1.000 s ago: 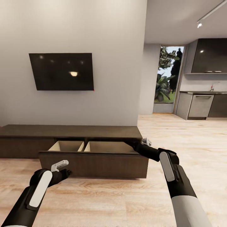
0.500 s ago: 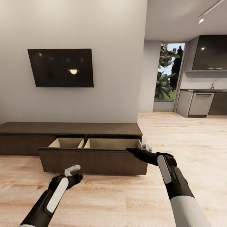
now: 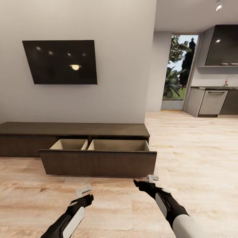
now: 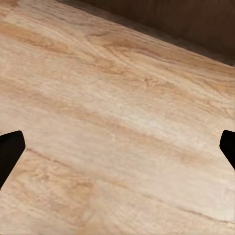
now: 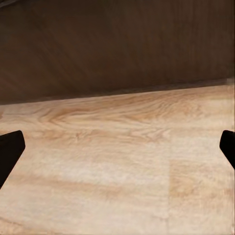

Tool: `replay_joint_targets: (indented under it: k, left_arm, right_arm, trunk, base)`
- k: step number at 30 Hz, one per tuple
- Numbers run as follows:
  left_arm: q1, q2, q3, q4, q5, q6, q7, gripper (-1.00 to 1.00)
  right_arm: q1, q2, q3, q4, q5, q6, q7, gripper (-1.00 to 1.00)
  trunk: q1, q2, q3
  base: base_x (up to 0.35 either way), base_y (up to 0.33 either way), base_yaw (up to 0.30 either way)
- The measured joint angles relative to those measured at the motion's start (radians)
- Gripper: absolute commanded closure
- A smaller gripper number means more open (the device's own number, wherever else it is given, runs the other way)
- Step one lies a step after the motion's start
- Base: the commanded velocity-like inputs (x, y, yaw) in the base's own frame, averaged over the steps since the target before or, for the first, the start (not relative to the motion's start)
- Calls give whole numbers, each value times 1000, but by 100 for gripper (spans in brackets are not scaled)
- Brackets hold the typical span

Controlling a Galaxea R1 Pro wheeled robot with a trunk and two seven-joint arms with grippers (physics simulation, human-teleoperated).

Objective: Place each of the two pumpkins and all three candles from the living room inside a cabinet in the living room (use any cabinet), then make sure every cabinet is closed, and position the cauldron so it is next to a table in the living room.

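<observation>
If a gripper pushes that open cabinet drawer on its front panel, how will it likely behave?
The drawer is one wide, rigid front spanning two pale compartments, so it should slide straight in rather than flex. A push near one end might rack it slightly. Its compartments look empty as far as visible, so probably light.

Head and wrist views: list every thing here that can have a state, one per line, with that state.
cabinet: open, its wide drawer pulled out
drawer: two pale compartments, nothing visible in the part I can see
left gripper: open, empty, over bare floor
right gripper: open, empty, facing the drawer front, clear of it
television: screen dark, on the wall
dishwasher: door closed
</observation>
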Motion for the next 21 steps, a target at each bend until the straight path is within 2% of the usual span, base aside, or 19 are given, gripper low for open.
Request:
replay_joint_targets:
  k: [4, 6, 8, 9, 12, 14, 19, 21]
  left_arm:
    - [0, -6, -69, 85, 3, -127, -1, -100]
    - [0, -28, -88, 115, 0, -167, -1, -100]
    - [0, -49, -102, 129, -23, -185, -1, -100]
    - [0, -53, -103, 131, -35, -188, -1, -100]
    - [-3, -65, -108, 144, -116, -198, -1, -100]
    - [-6, -74, -109, 144, -149, -201, -1, -100]
    - [-10, -83, -109, 149, -165, -203, -6, -100]
    - [-15, -83, -109, 148, -167, -203, -23, -100]
  right_arm:
    - [0, 2, 2, 79, 6, -139, -62, -100]
    - [0, 2, 3, 109, 7, -198, -123, -100]
    - [1, 3, 4, 130, 7, -246, -178, -100]
    - [1, 4, 4, 135, 7, -258, -188, -100]
    - [1, 4, 4, 169, 6, -323, -215, -100]
    - [0, 4, 3, 191, 4, -363, -222, -100]
    - [0, 7, 4, 202, 7, -469, -226, -100]
    - [0, 7, 5, 203, 8, -488, -227, -100]
  trunk:
    - [2, -1, -16]
    - [3, -1, -23]
    - [4, -2, -31]
    - [4, -2, -35]
    - [5, -3, -46]
    - [6, -3, -54]
    - [9, -5, -74]
    - [9, -5, -81]
  base:
    - [0, 0, 0]
    - [0, 0, 0]
    - [0, 0, 0]
    - [0, 0, 0]
    - [0, 0, 0]
    - [0, 0, 0]
    - [0, 0, 0]
    - [0, 0, 0]
